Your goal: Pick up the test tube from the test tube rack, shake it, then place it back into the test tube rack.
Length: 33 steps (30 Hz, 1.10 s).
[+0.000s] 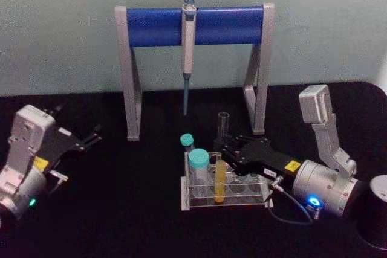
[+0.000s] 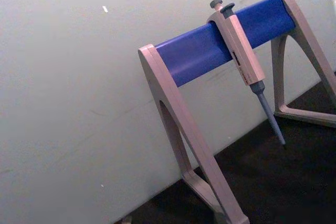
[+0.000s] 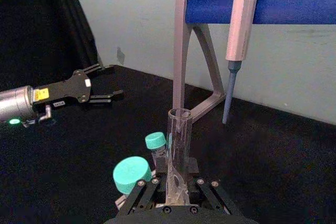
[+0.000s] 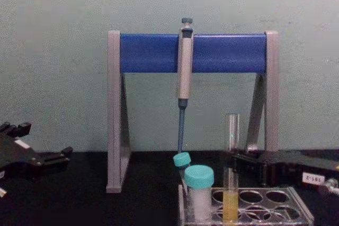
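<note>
The test tube (image 1: 222,149) is a tall clear glass tube with yellow liquid in its lower part. It stands upright in a front hole of the low clear test tube rack (image 1: 251,200), and the chest view shows the test tube (image 4: 231,141) with its bottom inside the rack (image 4: 297,206). My right gripper (image 1: 225,150) reaches in from the right at mid-height, above the liquid. In the right wrist view the gripper (image 3: 177,184) is shut on the tube (image 3: 178,135), a finger on each side. My left gripper (image 1: 94,136) rests open at the far left of the table.
Two teal-capped white vials (image 1: 199,161) stand in the rack's left end, right beside the tube. Behind the rack stands a grey-and-blue stand (image 1: 157,26) with a grey pipette (image 1: 188,46) hanging from its bar. A dark cylinder (image 1: 378,209) sits at the right edge.
</note>
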Available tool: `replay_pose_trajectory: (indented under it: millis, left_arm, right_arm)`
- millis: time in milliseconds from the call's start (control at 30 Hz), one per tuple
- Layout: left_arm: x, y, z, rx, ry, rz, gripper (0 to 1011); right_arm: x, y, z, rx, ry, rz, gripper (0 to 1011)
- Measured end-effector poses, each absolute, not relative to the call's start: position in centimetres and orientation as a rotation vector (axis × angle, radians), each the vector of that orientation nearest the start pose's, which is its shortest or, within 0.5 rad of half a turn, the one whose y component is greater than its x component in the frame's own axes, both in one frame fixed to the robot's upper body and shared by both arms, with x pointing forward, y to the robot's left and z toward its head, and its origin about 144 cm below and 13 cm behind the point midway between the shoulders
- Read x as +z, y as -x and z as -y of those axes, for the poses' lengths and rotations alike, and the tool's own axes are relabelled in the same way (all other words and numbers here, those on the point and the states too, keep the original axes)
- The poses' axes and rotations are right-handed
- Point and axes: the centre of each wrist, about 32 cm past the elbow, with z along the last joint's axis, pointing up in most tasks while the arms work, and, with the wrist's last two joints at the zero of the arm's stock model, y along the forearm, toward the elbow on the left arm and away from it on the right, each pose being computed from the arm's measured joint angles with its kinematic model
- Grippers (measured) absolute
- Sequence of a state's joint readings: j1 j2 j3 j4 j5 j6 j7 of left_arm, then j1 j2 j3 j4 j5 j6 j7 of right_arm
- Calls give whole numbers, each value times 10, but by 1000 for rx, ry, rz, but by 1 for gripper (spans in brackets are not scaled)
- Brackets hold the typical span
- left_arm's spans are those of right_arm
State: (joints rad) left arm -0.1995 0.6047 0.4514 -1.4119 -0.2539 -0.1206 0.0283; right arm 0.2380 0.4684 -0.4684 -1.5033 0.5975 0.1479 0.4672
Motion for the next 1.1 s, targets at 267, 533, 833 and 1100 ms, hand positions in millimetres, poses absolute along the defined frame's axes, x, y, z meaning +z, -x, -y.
replay_pose_trajectory:
  millis: [267,533,833,1100]
  left_arm:
    - [1140,-489,-310,1248,-304,285,1001]
    - [1140,-489,-310,1248,-304,285,1001]
    - [1140,-489,-310,1248,-304,285,1001]
    - [1140,-489,-310,1248,-304,285,1001]
  right_arm:
    - [1165,-497,241,-718,72,-172,228]
    - [1166,-493,240,-700,69,-120,228]
    - [1168,-488,240,-679,65,-91,229]
    - [1174,-484,241,-672,74,-35,228]
